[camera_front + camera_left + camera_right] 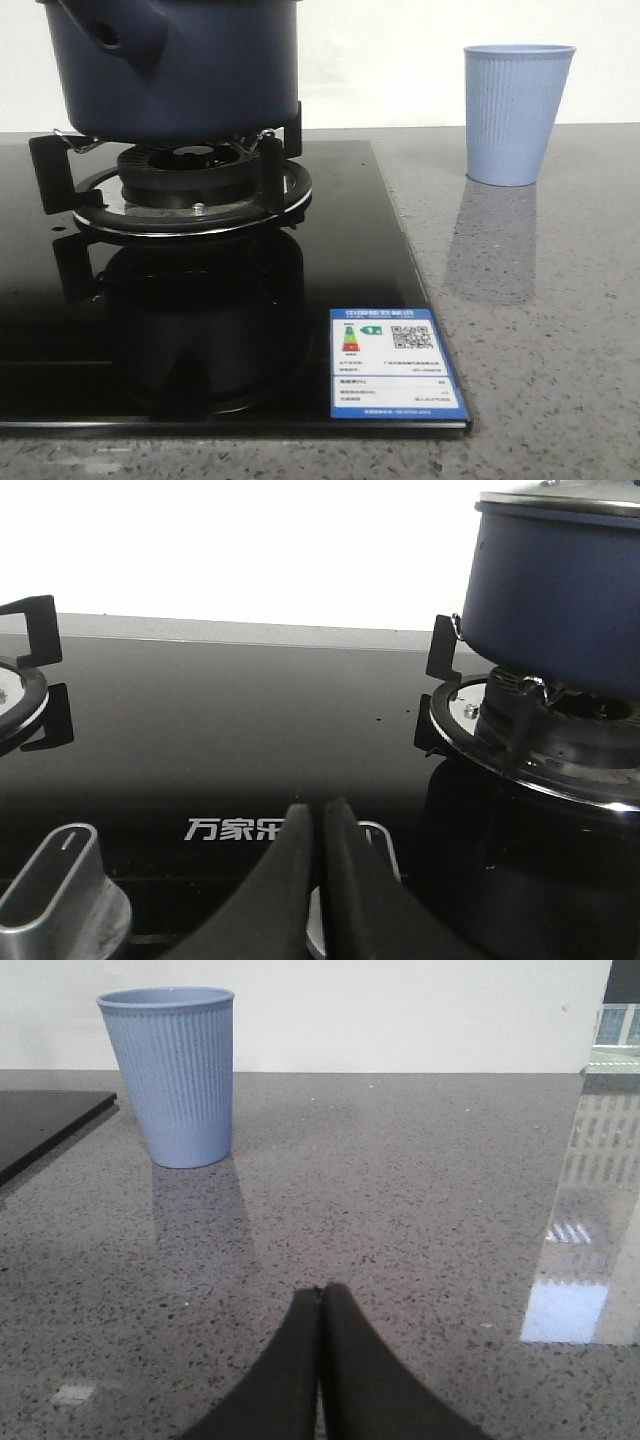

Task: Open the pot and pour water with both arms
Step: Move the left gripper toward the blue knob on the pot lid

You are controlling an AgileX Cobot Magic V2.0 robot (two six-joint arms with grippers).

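Nearest, the left gripper (322,815) is hovering clenched, fingers pressed together, over the glossy black cooktop (350,260) by its silver knobs (60,885). The right gripper (320,1300) is likewise pinching tight on nothing above the speckled grey counter (400,1190). Farther back, the pot (180,65) is sitting on the burner grate (190,185), lid (560,500) on. The light blue ribbed cup (517,112) is standing upright, well apart on the counter.

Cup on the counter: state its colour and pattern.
The cup is light blue with fine vertical ribs; right wrist view.
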